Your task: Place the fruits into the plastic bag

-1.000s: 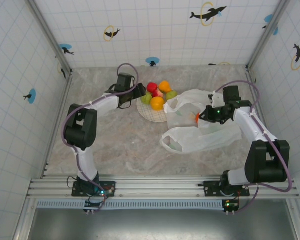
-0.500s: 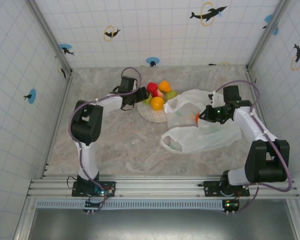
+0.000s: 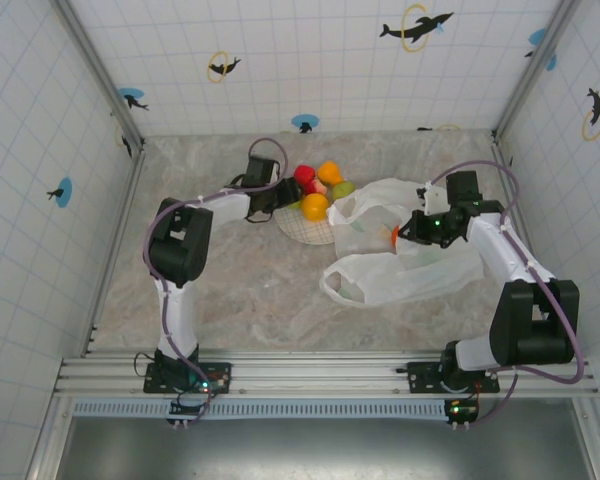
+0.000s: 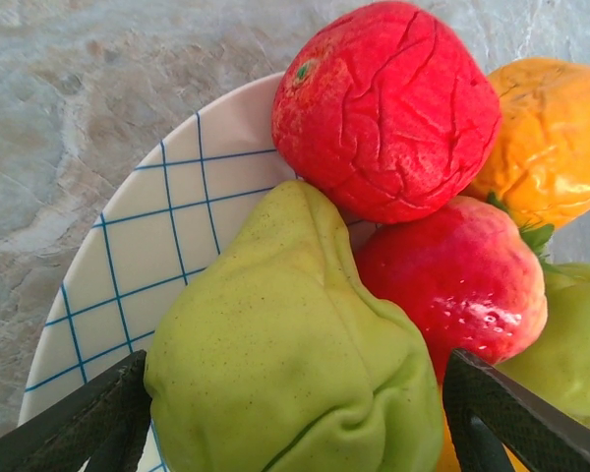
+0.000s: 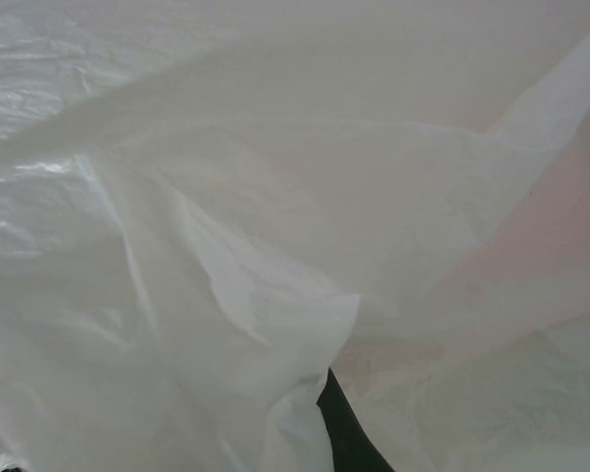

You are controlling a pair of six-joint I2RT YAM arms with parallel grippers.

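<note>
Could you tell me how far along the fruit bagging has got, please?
Done: the right fingers are shut on the plastic bag near its mouth. In hand: the left fingers stand open either side of a green fruit on the plate, not yet gripping. Left: at least five fruits sit heaped on the plate; whether any is already bagged I cannot tell.

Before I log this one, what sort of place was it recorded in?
Likely a purpose-built robot test cell, not a home: grid-patterned walls with dolphin stickers box in a marble-look table, and two arms are bolted to a metal rail at its edge.
</note>
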